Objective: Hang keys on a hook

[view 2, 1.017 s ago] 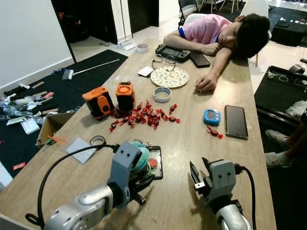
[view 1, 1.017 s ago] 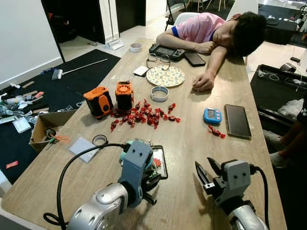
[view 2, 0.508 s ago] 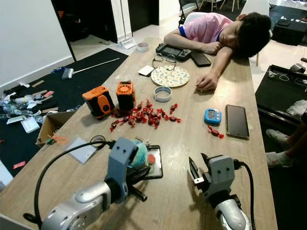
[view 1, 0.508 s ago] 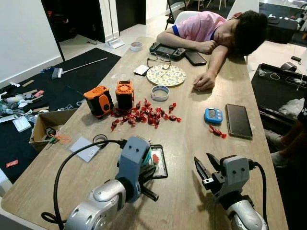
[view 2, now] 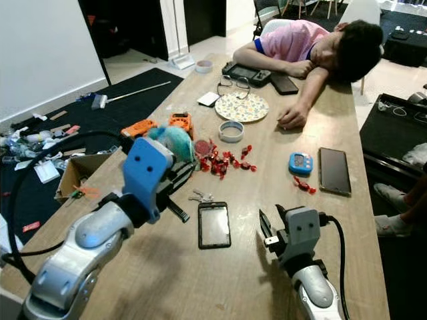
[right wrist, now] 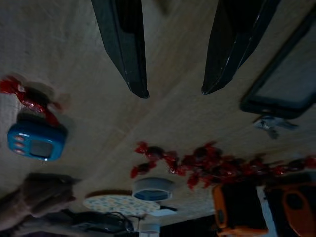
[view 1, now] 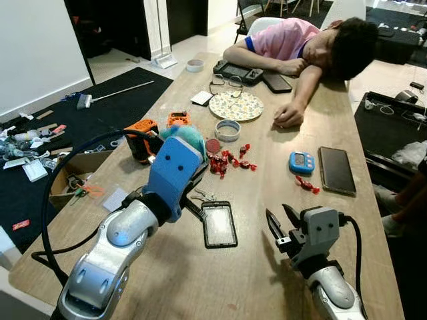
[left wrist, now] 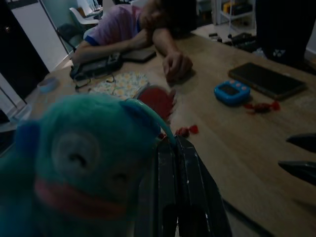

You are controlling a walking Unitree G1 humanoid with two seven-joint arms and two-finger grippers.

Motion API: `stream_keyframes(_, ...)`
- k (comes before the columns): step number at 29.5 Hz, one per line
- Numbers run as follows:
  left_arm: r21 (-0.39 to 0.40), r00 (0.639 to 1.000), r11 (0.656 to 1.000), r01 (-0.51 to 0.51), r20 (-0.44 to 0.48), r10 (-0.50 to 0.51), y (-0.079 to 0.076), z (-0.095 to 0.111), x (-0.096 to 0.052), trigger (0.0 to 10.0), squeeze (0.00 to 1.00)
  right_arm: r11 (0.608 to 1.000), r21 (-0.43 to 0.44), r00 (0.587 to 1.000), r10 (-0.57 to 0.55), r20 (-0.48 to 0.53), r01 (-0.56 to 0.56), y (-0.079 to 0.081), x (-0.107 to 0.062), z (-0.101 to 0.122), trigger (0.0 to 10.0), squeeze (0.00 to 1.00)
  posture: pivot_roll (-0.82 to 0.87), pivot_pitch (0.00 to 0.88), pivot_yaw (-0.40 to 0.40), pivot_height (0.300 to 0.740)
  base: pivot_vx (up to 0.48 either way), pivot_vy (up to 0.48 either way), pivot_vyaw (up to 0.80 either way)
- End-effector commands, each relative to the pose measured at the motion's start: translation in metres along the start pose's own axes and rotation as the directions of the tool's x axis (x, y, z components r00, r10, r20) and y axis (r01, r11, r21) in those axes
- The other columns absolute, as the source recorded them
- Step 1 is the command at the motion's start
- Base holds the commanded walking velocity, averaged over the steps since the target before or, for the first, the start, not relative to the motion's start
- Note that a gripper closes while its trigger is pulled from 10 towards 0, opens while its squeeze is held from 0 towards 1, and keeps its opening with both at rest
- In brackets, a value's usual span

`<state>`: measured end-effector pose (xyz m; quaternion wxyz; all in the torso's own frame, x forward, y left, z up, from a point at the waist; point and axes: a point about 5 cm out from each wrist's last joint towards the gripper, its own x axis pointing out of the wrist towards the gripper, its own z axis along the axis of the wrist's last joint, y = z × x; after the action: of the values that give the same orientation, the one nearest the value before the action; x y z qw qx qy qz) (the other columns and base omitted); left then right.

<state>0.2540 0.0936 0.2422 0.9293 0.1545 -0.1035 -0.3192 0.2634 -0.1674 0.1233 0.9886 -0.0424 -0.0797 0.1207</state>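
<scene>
My left gripper (left wrist: 173, 145) is raised above the table's left side, fingers shut on the thin teal loop of a teal plush toy (view 1: 181, 137). The plush (left wrist: 79, 158) hangs against the fingers, with a red disc (left wrist: 157, 98) just beyond it. A small bunch of metal keys (view 2: 200, 197) lies on the table, touching the top edge of a black card holder (view 2: 214, 225). Whether the plush is linked to the keys I cannot tell. My right gripper (view 1: 280, 223) hovers low over the table's near right, open with nothing between its fingers (right wrist: 128, 49).
A person (view 1: 300, 40) sleeps at the far end, one hand (view 1: 285, 117) on the table. Red candies (view 1: 230, 160), orange cubes (view 1: 140, 137), a tape ring (view 1: 227, 129), a plate (view 1: 231, 105), a blue timer (view 1: 301, 162) and a phone (view 1: 335, 170) lie mid-table. A cardboard box (view 1: 67, 173) sits on the floor left.
My left arm has risen and swung forward, lifting the plush off the card holder; the holder and keys now lie uncovered. The right gripper has stayed put.
</scene>
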Motion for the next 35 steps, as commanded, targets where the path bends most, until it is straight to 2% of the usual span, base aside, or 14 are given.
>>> stream_keyframes(1, -0.007, 0.997, 0.999, 0.046, -0.055, -0.046, -0.007, -0.011, -0.002, 10.0, 0.0, 1.0, -0.004, 1.0, -0.004, -0.017, 0.004, 0.0, -0.002, -0.005, 10.0, 0.0, 0.06, 0.105, 0.017, 0.74, 0.0, 0.0, 0.0)
stream_keyframes(4, 0.38, 0.964, 0.911, 0.162, -0.259, -0.064, -0.005, -0.048, -0.009, 10.0, 0.0, 1.0, -0.003, 1.0, -0.008, -0.015, 0.008, 0.001, -0.001, -0.006, 10.0, 0.0, 0.07, 0.105, 0.015, 0.74, 0.0, 0.0, 0.0)
stream_keyframes(5, 0.38, 0.964, 0.911, 0.162, -0.259, -0.064, -0.005, -0.048, -0.009, 10.0, 0.0, 1.0, -0.003, 1.0, -0.008, -0.015, 0.008, 0.001, -0.001, -0.006, 10.0, 0.0, 0.07, 0.105, 0.015, 0.74, 0.0, 0.0, 0.0)
stream_keyframes(6, 0.533, 0.958, 0.838, 0.116, -0.283, 0.047, 0.017, -0.056, -0.009, 10.0, 0.0, 1.0, -0.003, 1.0, -0.008, -0.014, 0.007, 0.001, -0.001, -0.006, 10.0, 0.0, 0.07, 0.108, 0.015, 0.74, 0.0, 0.0, 0.0)
stream_keyframes(8, 0.587, 0.955, 0.804, 0.099, -0.283, 0.088, 0.026, -0.057, -0.01, 10.0, 0.0, 1.0, -0.004, 1.0, -0.007, -0.013, 0.007, 0.0, 0.0, -0.006, 10.0, 0.0, 0.07, 0.108, 0.015, 0.74, 0.0, 0.0, 0.0)
stream_keyframes(10, 0.766, 0.941, 0.642, 0.033, -0.24, 0.238, 0.058, -0.054, -0.011, 10.0, 0.0, 1.0, -0.004, 1.0, -0.009, -0.012, 0.008, 0.0, 0.0, -0.007, 10.0, 0.0, 0.07, 0.109, 0.016, 0.74, 0.0, 0.0, 0.0)
stream_keyframes(12, 0.83, 0.924, 0.557, -0.04, -0.18, 0.336, 0.077, -0.048, -0.013, 10.0, 0.0, 1.0, -0.005, 1.0, -0.01, -0.011, 0.01, 0.0, 0.0, -0.007, 10.0, 0.0, 0.07, 0.109, 0.018, 0.74, 0.0, 0.0, 0.0)
stream_keyframes(20, 0.81, 0.959, 0.586, -0.008, -0.159, 0.233, 0.067, -0.05, -0.014, 10.0, 0.0, 1.0, -0.002, 1.0, -0.006, -0.009, 0.006, 0.003, 0.001, -0.008, 10.0, 0.0, 0.08, 0.111, 0.016, 0.74, 0.0, 0.0, 0.0)
stream_keyframes(24, 0.848, 0.947, 0.52, 0.101, -0.242, 0.211, 0.07, -0.075, -0.022, 10.0, 0.0, 1.0, -0.005, 1.0, -0.004, -0.008, 0.004, 0.002, 0.001, -0.009, 10.0, 0.0, 0.08, 0.111, 0.014, 0.74, 0.0, 0.0, 0.0)
stream_keyframes(26, 0.882, 0.918, 0.471, -0.024, -0.168, 0.36, 0.097, -0.072, -0.026, 10.0, 0.0, 1.0, -0.007, 1.0, -0.002, -0.007, 0.002, 0.003, 0.001, -0.008, 10.0, 0.0, 0.08, 0.114, 0.019, 0.74, 0.0, 0.0, 0.0)
stream_keyframes(27, 0.893, 0.943, 0.448, 0.039, -0.181, 0.278, 0.092, -0.07, -0.026, 10.0, 0.0, 1.0, -0.008, 1.0, -0.003, -0.008, 0.003, 0.002, 0.001, -0.009, 10.0, 0.0, 0.08, 0.111, 0.009, 0.74, 0.0, 0.0, 0.0)
stream_keyframes(29, 0.883, 0.977, 0.467, 0.036, -0.13, 0.17, 0.082, -0.057, -0.021, 10.0, 0.0, 1.0, -0.009, 1.0, 0.002, -0.007, -0.002, 0.003, 0.002, -0.009, 10.0, 0.0, 0.08, 0.12, 0.015, 0.74, 0.0, 0.0, 0.0)
stream_keyframes(31, 0.883, 0.96, 0.445, -0.15, 0.022, 0.279, 0.1, -0.033, -0.014, 10.0, 0.0, 1.0, -0.011, 1.0, 0.008, -0.005, -0.008, 0.003, 0.003, -0.009, 10.0, 0.0, 0.09, 0.115, 0.014, 0.74, 0.0, 0.0, 0.0)
stream_keyframes(35, 0.869, 0.959, 0.449, -0.208, 0.09, 0.27, 0.099, -0.019, -0.009, 10.0, 0.0, 1.0, -0.01, 1.0, 0.007, -0.004, -0.007, 0.003, 0.003, -0.009, 10.0, 0.0, 0.09, 0.115, 0.014, 0.74, 0.0, 0.0, 0.0)
